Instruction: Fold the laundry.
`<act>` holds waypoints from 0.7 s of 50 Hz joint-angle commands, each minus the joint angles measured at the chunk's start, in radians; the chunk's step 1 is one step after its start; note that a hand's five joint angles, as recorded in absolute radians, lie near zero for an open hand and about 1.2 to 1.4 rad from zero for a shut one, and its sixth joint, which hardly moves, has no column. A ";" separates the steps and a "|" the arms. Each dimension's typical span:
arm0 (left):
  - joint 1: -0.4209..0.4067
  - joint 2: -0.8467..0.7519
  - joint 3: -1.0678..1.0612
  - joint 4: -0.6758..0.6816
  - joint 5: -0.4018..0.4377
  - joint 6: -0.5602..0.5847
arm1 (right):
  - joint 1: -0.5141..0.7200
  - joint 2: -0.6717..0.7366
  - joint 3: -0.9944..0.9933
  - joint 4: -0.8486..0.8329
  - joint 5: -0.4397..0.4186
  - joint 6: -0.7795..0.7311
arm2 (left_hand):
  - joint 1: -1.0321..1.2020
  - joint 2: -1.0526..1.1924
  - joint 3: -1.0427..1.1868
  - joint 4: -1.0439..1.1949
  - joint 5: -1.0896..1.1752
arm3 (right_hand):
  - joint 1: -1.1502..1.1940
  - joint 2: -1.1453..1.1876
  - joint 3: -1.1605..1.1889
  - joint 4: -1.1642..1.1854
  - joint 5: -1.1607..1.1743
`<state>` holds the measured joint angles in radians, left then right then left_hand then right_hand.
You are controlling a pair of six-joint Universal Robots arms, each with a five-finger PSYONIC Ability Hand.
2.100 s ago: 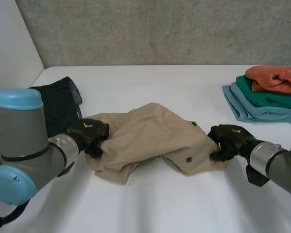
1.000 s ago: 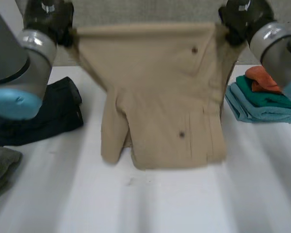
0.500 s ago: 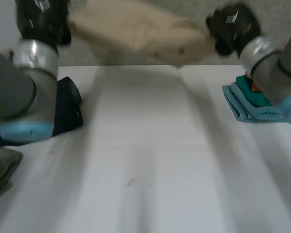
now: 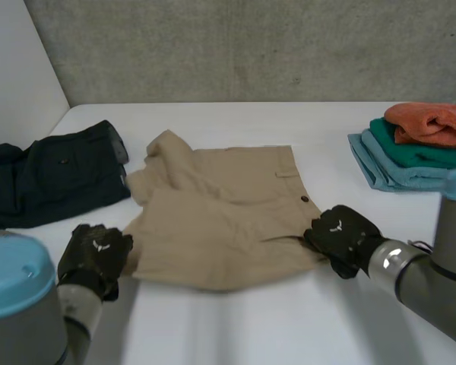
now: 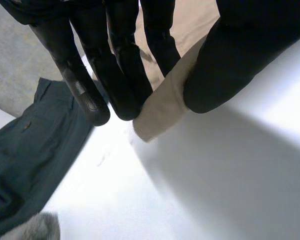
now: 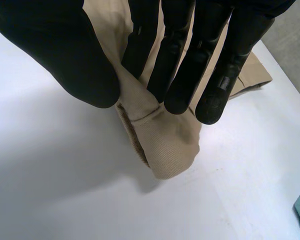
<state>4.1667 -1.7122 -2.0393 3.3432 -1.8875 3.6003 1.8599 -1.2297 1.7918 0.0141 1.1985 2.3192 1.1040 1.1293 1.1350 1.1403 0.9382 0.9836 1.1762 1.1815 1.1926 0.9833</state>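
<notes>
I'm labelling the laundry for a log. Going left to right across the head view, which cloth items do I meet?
dark trousers → tan shorts → stack of folded towels

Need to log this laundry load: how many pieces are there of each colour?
tan shorts: 1
dark garment: 1
grey cloth: 1
orange cloth: 1
green cloth: 1
light-blue cloth: 1
Total: 6
</notes>
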 commanded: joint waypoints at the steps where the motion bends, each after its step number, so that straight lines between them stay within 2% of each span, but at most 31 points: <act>1: -0.020 0.112 -0.035 -0.077 0.005 0.009 | -0.059 -0.125 0.121 -0.009 -0.106 -0.020 | -0.814 -0.839 -0.845 -0.850 -0.823 | -0.245 -0.438 -0.443 -0.454 -0.420; 4: -0.010 0.118 0.005 -0.079 0.015 0.009 | -0.096 -0.142 0.133 -0.014 -0.114 -0.015 | -0.829 -0.854 -0.860 -0.865 -0.837 | -0.434 -0.627 -0.632 -0.643 -0.608; 8: 0.003 0.118 0.068 -0.079 0.059 0.005 | -0.114 -0.149 0.133 -0.034 -0.119 0.029 | -0.820 -0.845 -0.851 -0.856 -0.829 | -0.508 -0.701 -0.706 -0.717 -0.682; 12: 0.027 0.100 0.113 -0.074 0.188 0.002 | -0.137 -0.162 0.132 -0.040 -0.123 0.100 | -0.738 -0.763 -0.769 -0.774 -0.747 | -0.508 -0.701 -0.706 -0.717 -0.682; 13: 0.053 0.086 0.128 -0.074 0.256 0.002 | -0.140 -0.162 0.132 -0.040 -0.123 0.107 | -0.700 -0.725 -0.731 -0.736 -0.709 | -0.508 -0.701 -0.706 -0.717 -0.682; 17: 0.119 -0.016 0.174 -0.076 0.394 -0.005 | -0.150 -0.162 0.135 -0.040 -0.146 0.127 | -0.577 -0.602 -0.608 -0.613 -0.585 | -0.508 -0.701 -0.706 -0.717 -0.682; 19: 0.127 -0.065 0.198 -0.079 0.427 -0.002 | -0.151 -0.162 0.135 -0.039 -0.155 0.129 | -0.527 -0.552 -0.558 -0.563 -0.535 | -0.508 -0.701 -0.706 -0.717 -0.682; 23: 0.141 -0.164 0.260 -0.083 0.438 0.006 | -0.150 -0.160 0.141 -0.039 -0.162 0.131 | -0.409 -0.434 -0.440 -0.446 -0.418 | -0.508 -0.701 -0.706 -0.717 -0.682; 35: 0.162 -0.326 0.360 -0.077 0.438 0.012 | -0.148 -0.160 0.146 -0.040 -0.162 0.131 | -0.403 -0.428 -0.434 -0.439 -0.412 | -0.505 -0.698 -0.703 -0.714 -0.679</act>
<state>4.3247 -1.9841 -1.7102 3.2634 -1.4418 3.6098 1.7100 -1.3899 1.9373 -0.0252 1.0354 2.4509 0.6022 0.6011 0.5977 0.6035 0.4263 0.4384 0.4725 0.4592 0.4576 0.2848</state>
